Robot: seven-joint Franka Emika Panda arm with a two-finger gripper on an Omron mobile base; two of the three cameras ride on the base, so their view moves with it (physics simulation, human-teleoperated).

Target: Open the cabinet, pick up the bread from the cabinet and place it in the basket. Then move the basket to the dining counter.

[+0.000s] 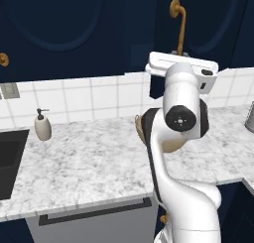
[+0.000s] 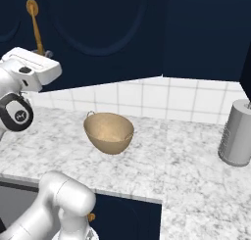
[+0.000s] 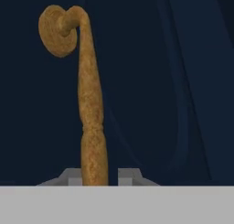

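Note:
The cabinet is a dark navy wall unit above the worktop, and its arched door carries a long brass handle. My gripper is raised to the lower end of that handle and is open around it, one fingertip on each side of the bar. The white hand sits just below the handle. The tan basket stands on the marble worktop under the cabinet; the arm partly covers the basket in the left base view. The bread is hidden. The dining counter is out of view.
A soap dispenser stands by the black sink at the left. A grey canister stands at the right on the worktop. A neighbouring navy door has a round brass knob. A tiled wall backs the worktop.

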